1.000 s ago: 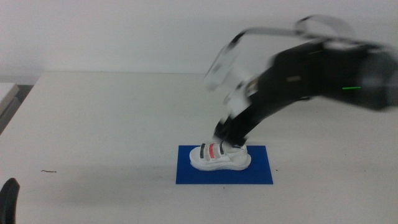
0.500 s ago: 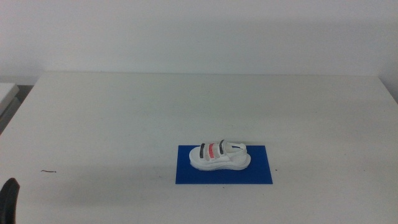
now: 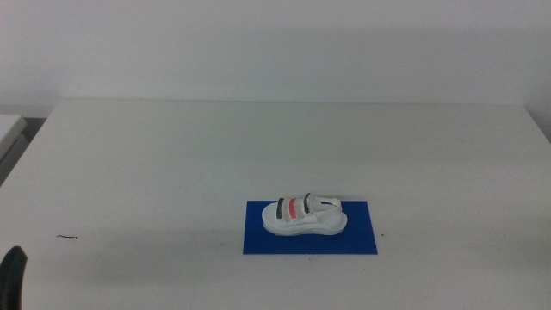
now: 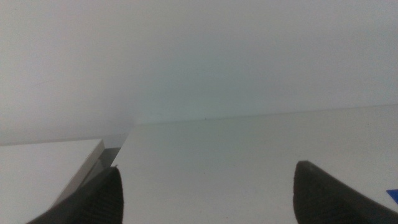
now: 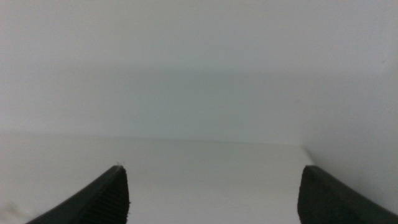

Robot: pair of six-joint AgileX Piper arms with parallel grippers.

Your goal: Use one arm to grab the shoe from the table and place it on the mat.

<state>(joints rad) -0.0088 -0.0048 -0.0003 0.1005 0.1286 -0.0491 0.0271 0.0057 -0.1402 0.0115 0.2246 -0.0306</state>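
Observation:
The white shoe with dark and red straps lies on its sole on the blue mat, near the front middle of the white table. No gripper touches it. The right arm is out of the middle view; in its wrist view the right gripper is open and empty, facing bare table and wall. The left gripper is open and empty; a dark part of it shows at the bottom left edge of the middle view. A sliver of the mat shows in the left wrist view.
A small dark mark lies on the table at the front left. A pale surface edge stands beside the table's left side, also in the left wrist view. A white wall runs behind the table.
One second ago the right arm was over the shoe on the mat; it has since withdrawn to the right, out of the middle view. The shoe stays on the mat, unmoved.

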